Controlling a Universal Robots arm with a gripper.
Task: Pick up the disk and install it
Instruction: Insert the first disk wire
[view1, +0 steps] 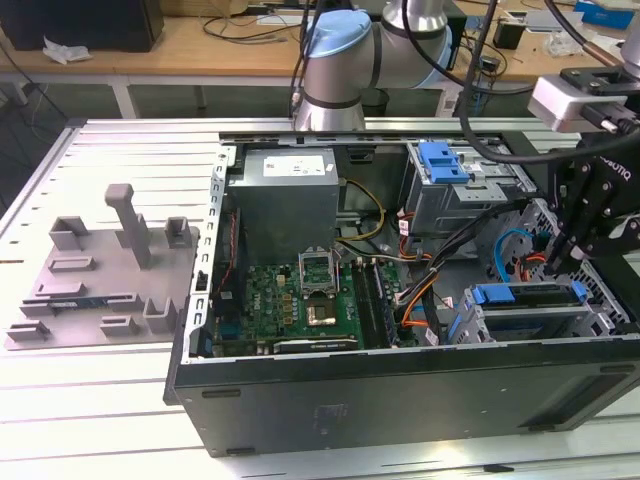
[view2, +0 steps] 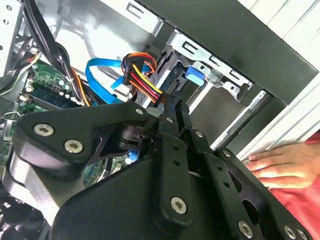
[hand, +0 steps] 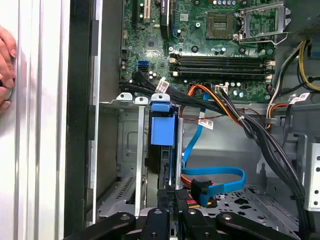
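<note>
Exterior view: black gripper (view1: 553, 265), clamp state we cannot tell, over silver hard disk in blue plastic carrier (view1: 535, 294). We judge it rigid, dense, shock-sensitive; grasp carrier edges.

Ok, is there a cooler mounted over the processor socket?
No, the processor socket on the motherboard sits bare, with nothing mounted over it.
</note>
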